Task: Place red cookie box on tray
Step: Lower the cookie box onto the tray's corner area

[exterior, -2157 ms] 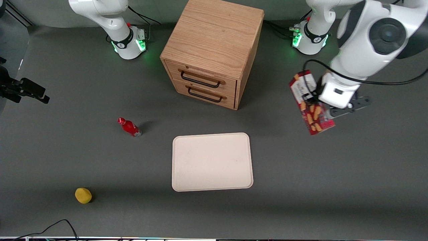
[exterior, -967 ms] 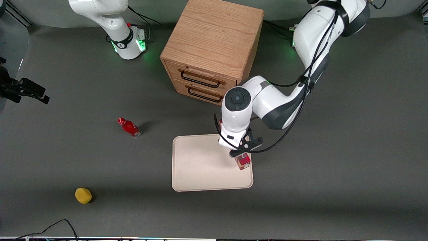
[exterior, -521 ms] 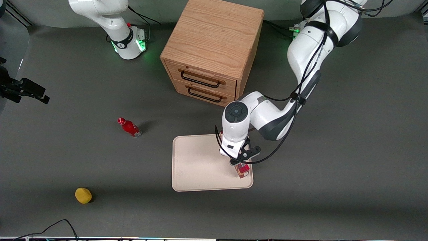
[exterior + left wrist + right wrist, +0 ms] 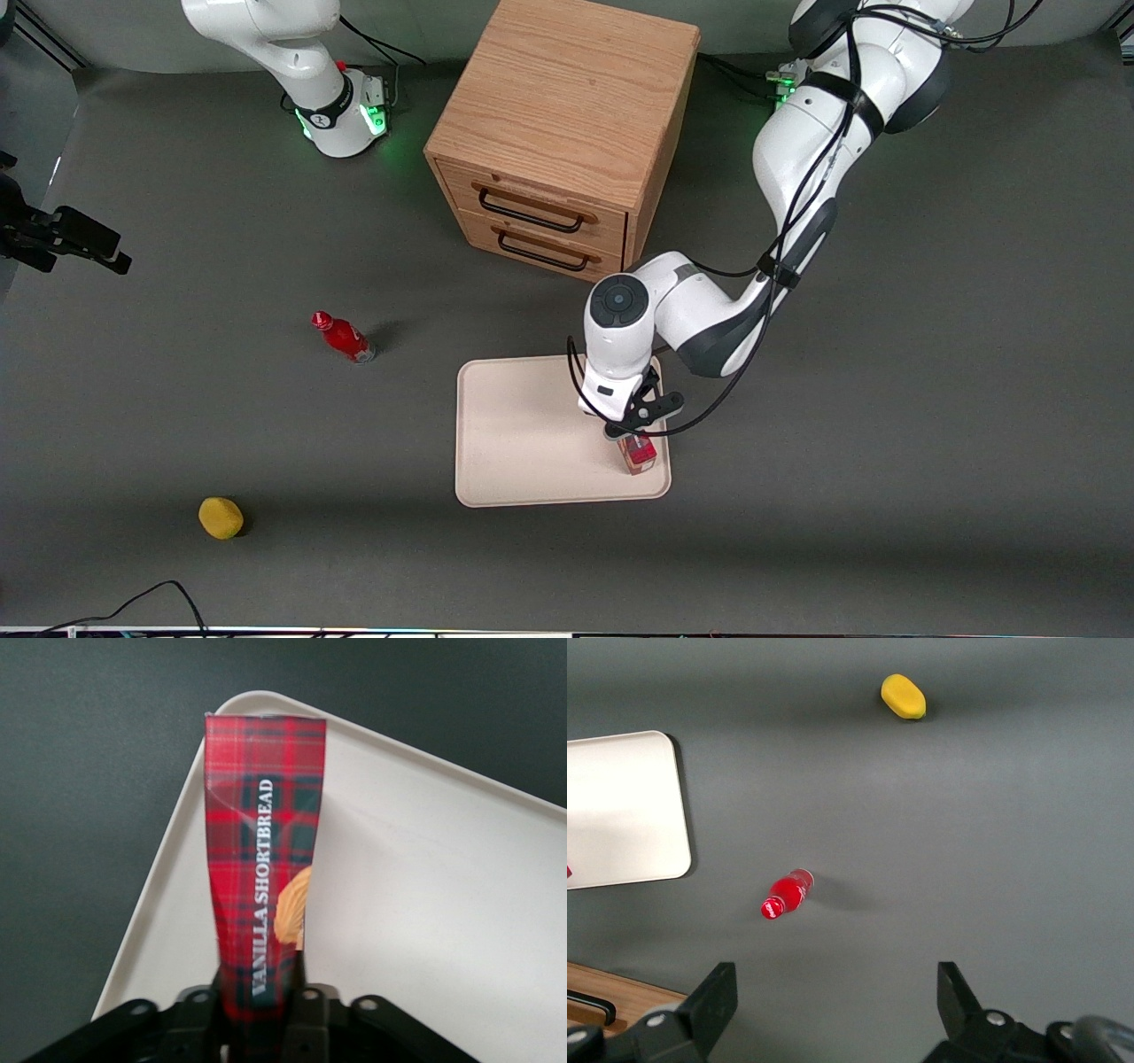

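Front view shows the gripper with fingers clamped on the red cookie box, held on its long narrow edge along the tray's right end, so releasing there should leave it on the tray.

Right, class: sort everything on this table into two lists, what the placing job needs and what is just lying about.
Needed for the job:
- dark red tartan cookie carton, gripped on its long narrow edge over the tray's right end
- flat cream rectangular tray
- left arm's end effector, shut on the carton above the tray

Just lying about:
- small red bottle
- yellow rounded lump
- wooden two-drawer cabinet
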Robot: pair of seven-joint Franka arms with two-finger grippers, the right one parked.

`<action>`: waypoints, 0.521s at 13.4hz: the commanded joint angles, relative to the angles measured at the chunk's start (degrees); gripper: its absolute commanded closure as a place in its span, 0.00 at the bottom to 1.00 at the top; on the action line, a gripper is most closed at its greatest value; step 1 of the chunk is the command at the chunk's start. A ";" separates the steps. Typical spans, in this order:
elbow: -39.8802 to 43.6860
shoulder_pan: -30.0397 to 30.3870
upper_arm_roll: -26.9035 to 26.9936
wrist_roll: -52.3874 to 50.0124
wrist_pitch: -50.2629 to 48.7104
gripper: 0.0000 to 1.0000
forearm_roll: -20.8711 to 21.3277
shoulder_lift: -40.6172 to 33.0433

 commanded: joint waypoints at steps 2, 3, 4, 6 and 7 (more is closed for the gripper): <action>0.76 -1.05 0.84 -1.68 1.17 0.37 1.33 0.81; 0.67 -1.05 0.84 -1.68 1.17 0.08 1.42 0.81; 0.67 -0.96 0.84 -1.51 1.17 0.00 1.51 0.73; 0.76 -0.70 0.84 -0.98 0.83 0.00 1.42 0.20; 0.76 -0.44 0.67 -0.89 0.04 0.00 1.25 -0.59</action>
